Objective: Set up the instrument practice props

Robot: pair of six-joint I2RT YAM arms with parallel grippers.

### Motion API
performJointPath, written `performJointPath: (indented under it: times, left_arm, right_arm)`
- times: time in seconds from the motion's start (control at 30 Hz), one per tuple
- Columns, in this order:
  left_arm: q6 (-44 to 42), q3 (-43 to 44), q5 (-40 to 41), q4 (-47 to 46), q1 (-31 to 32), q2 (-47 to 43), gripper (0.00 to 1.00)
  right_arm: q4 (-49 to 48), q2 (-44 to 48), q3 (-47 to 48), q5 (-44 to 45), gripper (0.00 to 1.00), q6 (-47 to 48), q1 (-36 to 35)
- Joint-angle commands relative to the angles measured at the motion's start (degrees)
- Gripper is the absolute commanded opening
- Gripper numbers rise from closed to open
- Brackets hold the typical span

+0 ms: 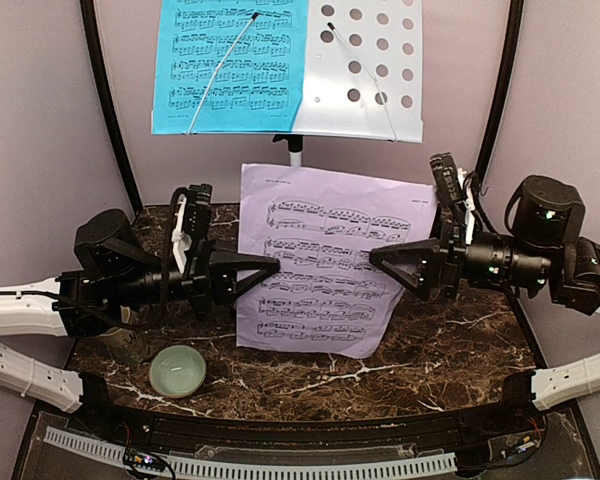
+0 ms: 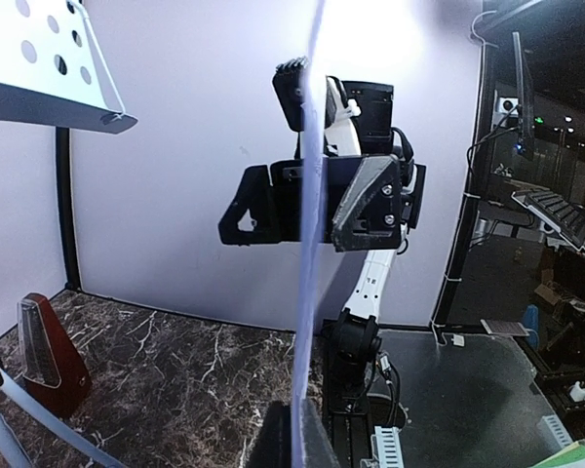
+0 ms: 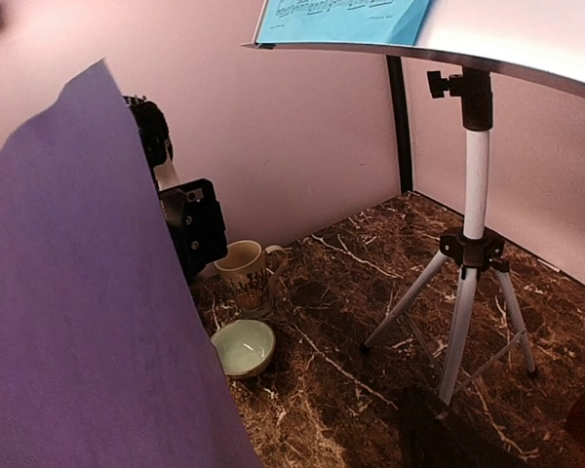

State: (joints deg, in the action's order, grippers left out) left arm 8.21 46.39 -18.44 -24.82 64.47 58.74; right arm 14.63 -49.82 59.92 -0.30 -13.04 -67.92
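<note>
The left gripper (image 1: 268, 266) pinches the left edge of the pink sheet-music page (image 1: 320, 270), holding it upright above the marble table (image 1: 450, 350) in front of the music stand (image 1: 365, 120). The right gripper (image 1: 380, 258) has its jaws spread astride the page's right edge, apparently not touching it.

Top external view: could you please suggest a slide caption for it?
Left gripper pinches the pink page upright, right gripper open at its opposite edge; the blue page sits on the stand behind.
</note>
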Motion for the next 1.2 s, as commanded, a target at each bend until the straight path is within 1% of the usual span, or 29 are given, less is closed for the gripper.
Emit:
performJointPath:
  times: [0.0,0.13,0.17,0.2,0.27,0.37,0.43,0.6,0.73,0.83,0.97,1.1,1.17]
  left_arm:
    - [4.6,-1.7,-2.2,-5.1,-2.6,-2.6,0.00]
    - [6.3,-1.3,-2.5,-6.3,-2.9,-2.6,0.00]
    - [6.6,-0.9,-2.2,-6.1,-2.9,-2.5,0.00]
    - [6.6,-0.2,-1.8,-5.7,-2.9,-2.6,0.00]
    - [5.7,2.8,-0.1,-2.8,-2.9,-3.2,0.00]
    - [4.0,8.0,5.7,3.1,-2.9,-4.3,0.00]
    - [3.5,11.1,8.6,5.0,-2.9,-4.4,0.00]
    - [2.2,21.8,11.2,11.3,-2.9,-1.2,0.00]
    - [-0.5,29.3,19.6,14.8,-2.9,0.2,0.00]
    - [-2.5,34.0,24.8,16.0,-2.9,0.6,0.00]
    - [-3.9,41.3,29.5,19.2,-2.9,3.1,0.00]
    - [-5.6,45.6,33.8,21.7,-2.9,5.4,0.00]
    - [-6.0,47.2,35.2,22.4,-2.9,6.2,0.00]
  right_arm:
    - [-5.8,0.7,-1.5,-2.3,0.75,0.0,-0.1]
    - [-8.5,-0.7,-1.6,-1.8,0.57,-1.1,-0.1]
    - [-9.0,-1.4,-1.3,-1.8,0.54,-1.2,-0.1]
    - [-9.0,-2.1,-0.5,-1.6,0.53,-0.9,0.0]
    - [-8.3,-3.3,1.6,0.1,0.54,0.1,0.0]
    - [-7.9,-4.2,5.1,3.7,0.56,1.3,0.2]
    - [-7.5,-5.3,8.5,5.4,0.58,2.3,0.6]
    - [-5.5,-9.2,16.8,10.0,0.60,4.4,1.7]
    - [-4.6,-11.5,24.2,15.5,0.61,5.6,3.4]
    - [-0.2,-16.3,32.6,22.4,0.61,6.4,5.5]
    - [5.6,-23.1,43.7,28.6,0.59,8.8,6.4]
    - [10.7,-29.1,53.2,33.0,0.58,11.1,7.3]
    - [12.4,-31.6,56.7,33.3,0.57,12.2,7.8]
